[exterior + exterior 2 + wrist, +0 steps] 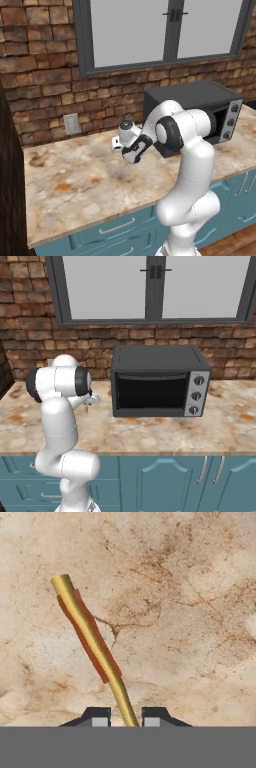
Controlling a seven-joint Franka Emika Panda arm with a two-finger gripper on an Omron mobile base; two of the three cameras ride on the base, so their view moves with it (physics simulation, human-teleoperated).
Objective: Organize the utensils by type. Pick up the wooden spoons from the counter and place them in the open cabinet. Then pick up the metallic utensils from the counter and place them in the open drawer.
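**Counter** [75, 185]: beige marbled stone with rust patches. It carries the whole entry. The work sits in the back half, just left of the oven as seen in the right base view.

**Toaster oven** [150, 363]: dark grey, standing toward the back edge. We judge it the one obstacle to clear when swinging away.

**Arm** [190, 165]: white, folded forward and low over the counter, with the wrist pointing down.

**Gripper** [126, 717]: jaws narrow, one fingertip on each side of a slim handle. A sliver of counter shows on both sides, more on one side than the other. We cannot tell whether the pads have bitten.

**Gold spoon-like utensil** [90, 632]: metallic. Its handle runs from between the fingertips out over the bare stone, away from the hand, with a red-brown strip alongside. We cannot tell whether that strip is shadow or part of the piece, or whether the piece is lying flat or raised.

**Handling note**: we would centre on the handle before pressing, since it is thin, round and slick and may roll or pivot. We would lift straight up, confirm it comes with us, then carry it to the drawer — not the cabinet.
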